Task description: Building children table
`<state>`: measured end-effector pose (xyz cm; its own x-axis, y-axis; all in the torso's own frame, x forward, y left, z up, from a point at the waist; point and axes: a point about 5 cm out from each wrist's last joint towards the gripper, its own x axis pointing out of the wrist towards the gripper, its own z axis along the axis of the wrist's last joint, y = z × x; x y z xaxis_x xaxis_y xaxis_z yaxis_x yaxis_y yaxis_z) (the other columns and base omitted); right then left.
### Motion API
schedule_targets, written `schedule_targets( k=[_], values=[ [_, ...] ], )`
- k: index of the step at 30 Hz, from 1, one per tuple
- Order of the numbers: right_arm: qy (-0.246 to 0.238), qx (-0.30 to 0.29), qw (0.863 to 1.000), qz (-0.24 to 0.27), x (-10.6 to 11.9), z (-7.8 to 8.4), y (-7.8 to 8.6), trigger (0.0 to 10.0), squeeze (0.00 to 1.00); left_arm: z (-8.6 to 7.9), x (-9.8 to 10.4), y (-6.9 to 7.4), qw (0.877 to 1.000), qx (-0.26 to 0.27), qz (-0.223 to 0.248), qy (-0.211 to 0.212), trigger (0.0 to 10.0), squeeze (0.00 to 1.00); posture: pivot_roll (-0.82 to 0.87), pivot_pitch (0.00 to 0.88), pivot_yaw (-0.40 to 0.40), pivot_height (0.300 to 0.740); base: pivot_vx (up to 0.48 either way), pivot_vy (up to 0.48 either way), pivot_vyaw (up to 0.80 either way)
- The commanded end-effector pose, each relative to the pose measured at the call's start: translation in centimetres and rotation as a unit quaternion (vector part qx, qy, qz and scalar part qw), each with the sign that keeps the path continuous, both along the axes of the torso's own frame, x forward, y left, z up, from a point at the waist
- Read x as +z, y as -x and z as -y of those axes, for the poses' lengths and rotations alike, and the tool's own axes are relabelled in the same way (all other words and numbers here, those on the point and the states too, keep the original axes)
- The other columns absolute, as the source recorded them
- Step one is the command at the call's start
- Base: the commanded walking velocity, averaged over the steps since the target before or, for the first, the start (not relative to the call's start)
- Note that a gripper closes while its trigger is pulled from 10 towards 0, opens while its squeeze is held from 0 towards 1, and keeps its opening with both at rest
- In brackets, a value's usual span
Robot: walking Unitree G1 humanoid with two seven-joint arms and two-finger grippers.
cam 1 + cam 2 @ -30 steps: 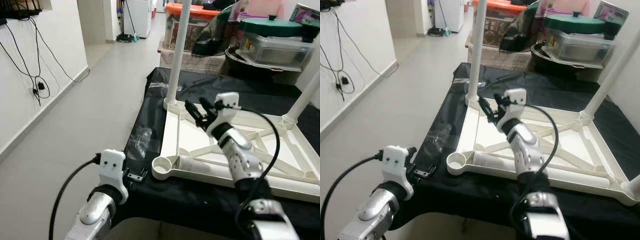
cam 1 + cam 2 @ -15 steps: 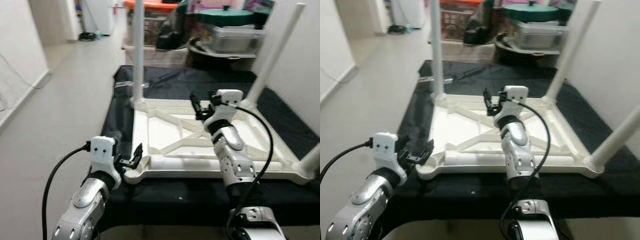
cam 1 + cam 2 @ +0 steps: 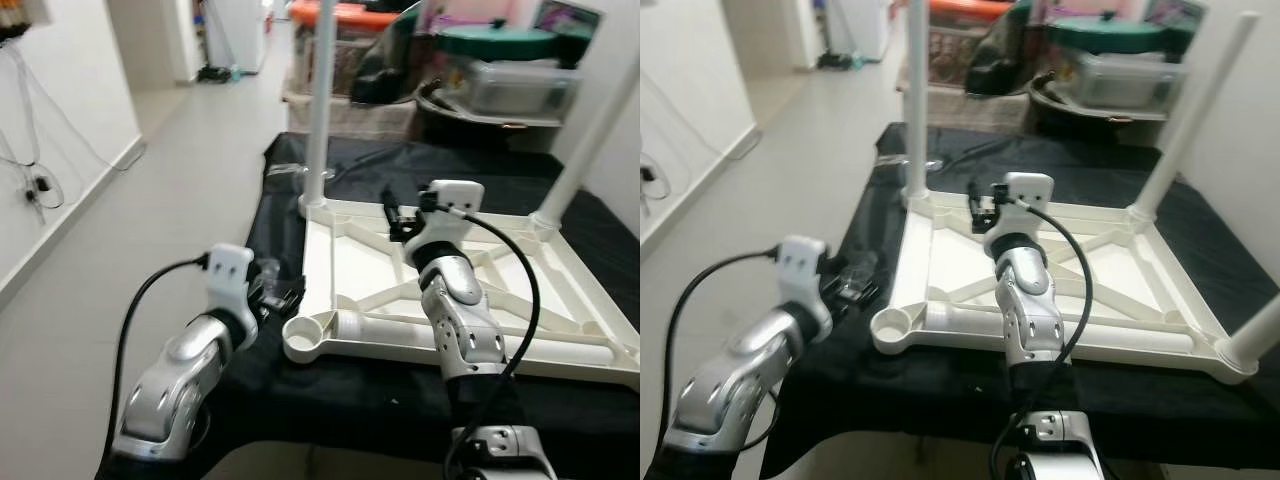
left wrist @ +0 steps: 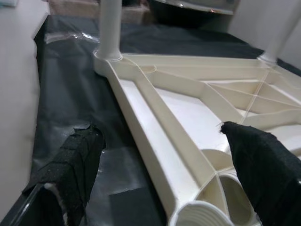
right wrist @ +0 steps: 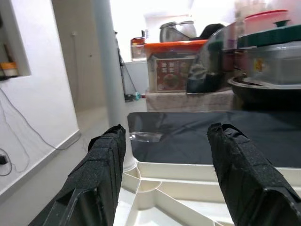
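— While the white children's table lies upside down on the black sheet, where are the grippers?
— The left gripper is by the near empty leg socket, fingers apart. The right gripper hangs over the underside, fingers apart, holding nothing. A loose leg lies along the near edge.

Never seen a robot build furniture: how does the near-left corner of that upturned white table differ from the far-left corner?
The near-left corner is an open, legless socket; the far-left corner has a white leg standing upright in it. The left pincer hovers beside the near corner. Both belong to one ribbed frame.
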<state>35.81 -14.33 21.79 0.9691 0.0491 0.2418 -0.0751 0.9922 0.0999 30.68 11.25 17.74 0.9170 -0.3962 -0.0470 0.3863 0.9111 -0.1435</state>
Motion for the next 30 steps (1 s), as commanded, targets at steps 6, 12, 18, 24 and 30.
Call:
schedule_targets(
  k=[6,12,18,24,30],
  values=[
    [0.018,-0.076,0.996,-0.045,-0.3,1.9,-0.4,10.0,0.00,2.6,-0.4,-1.8,0.995,-0.068,-0.065,0.013,10.0,0.00,0.07,0.000,-0.017,0.740,0.000,0.000,0.00],
    [0.009,-0.102,0.994,-0.044,0.0,3.5,0.2,10.0,0.00,5.1,-1.2,-1.3,0.981,-0.170,-0.096,0.009,10.0,0.00,0.06,0.014,0.019,0.740,0.000,0.000,0.00],
    [0.028,-0.052,0.998,-0.019,0.0,2.0,1.2,10.0,0.00,4.0,0.0,-1.9,0.995,-0.090,-0.041,0.022,10.0,0.00,0.05,0.022,0.020,0.740,0.000,0.000,-0.49],
    [0.034,-0.047,0.998,-0.008,0.2,1.4,1.4,10.0,0.00,2.3,0.1,-1.8,0.999,-0.020,-0.028,0.035,10.0,0.00,0.06,0.005,0.001,0.740,0.000,-0.240,-0.39],
    [0.032,-0.029,0.999,0.004,0.8,0.6,1.0,10.0,0.00,-0.4,-0.3,-1.3,0.999,0.039,-0.019,0.009,10.0,0.00,0.06,0.000,-0.021,0.740,0.000,-0.480,0.00]
  ],
)
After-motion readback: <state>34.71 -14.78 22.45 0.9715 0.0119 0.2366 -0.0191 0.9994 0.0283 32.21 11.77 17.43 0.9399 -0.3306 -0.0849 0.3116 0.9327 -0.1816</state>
